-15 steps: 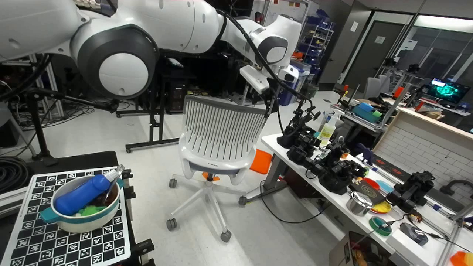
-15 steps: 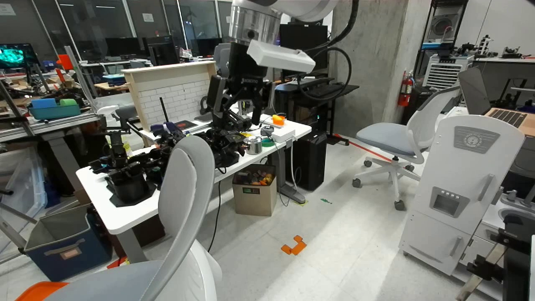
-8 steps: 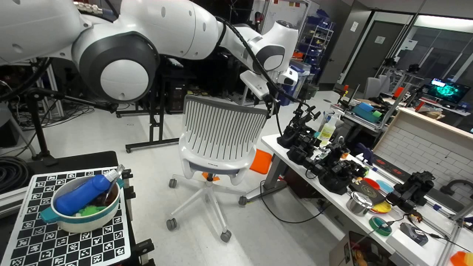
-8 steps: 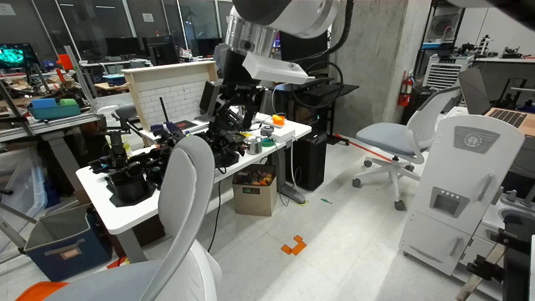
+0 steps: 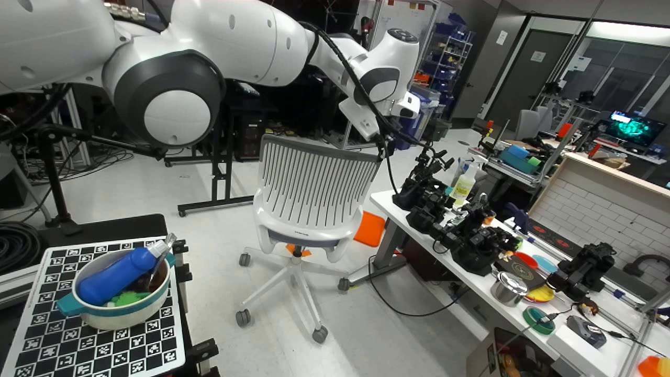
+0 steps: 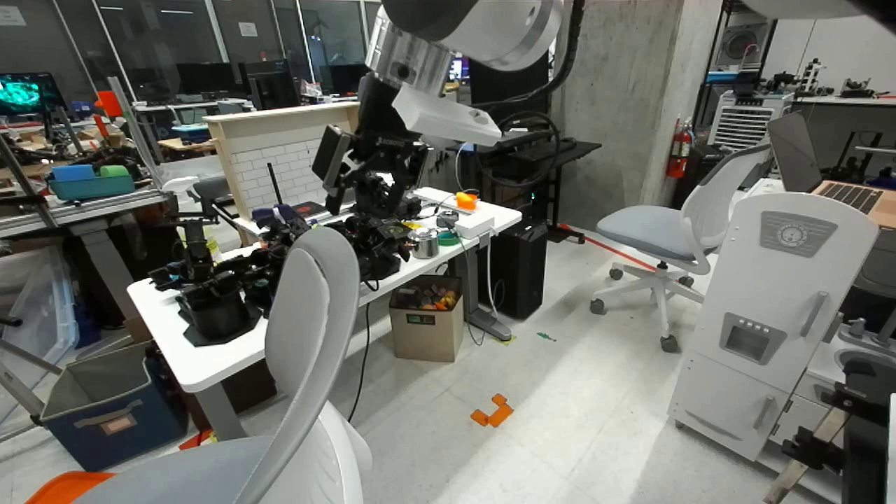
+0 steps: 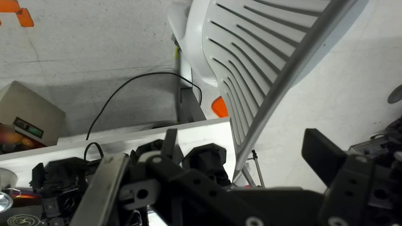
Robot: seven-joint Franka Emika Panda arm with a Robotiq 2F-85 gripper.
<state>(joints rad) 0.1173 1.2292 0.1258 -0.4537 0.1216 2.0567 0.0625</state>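
Observation:
My gripper (image 7: 241,139) stands open in the wrist view, with nothing between its widely parted fingers. Beyond that gap lie the grey top edge of a white slatted chair (image 7: 251,53) and the corner of a white table (image 7: 201,133). How far below they are, I cannot tell. In an exterior view the gripper (image 6: 369,199) hangs in the air, tilted, in front of the table with its black robot arms (image 6: 217,308). From another side, the chair's backrest (image 5: 319,183) stands close to the gripper in the picture, which shows only as a dark part by its upper right corner.
A white and teal pot (image 5: 112,319) holding a blue bottle (image 5: 118,275) rests on a checkered board (image 5: 141,348). Beneath the table is a beige bin (image 6: 427,332). A steel pot (image 5: 509,289) stands on the table, and a white toy fridge (image 6: 763,308) is at the right.
The wrist and gripper have moved left in an exterior view, tilting further. The gripper has stayed open, and the chair, table and pot have not moved.

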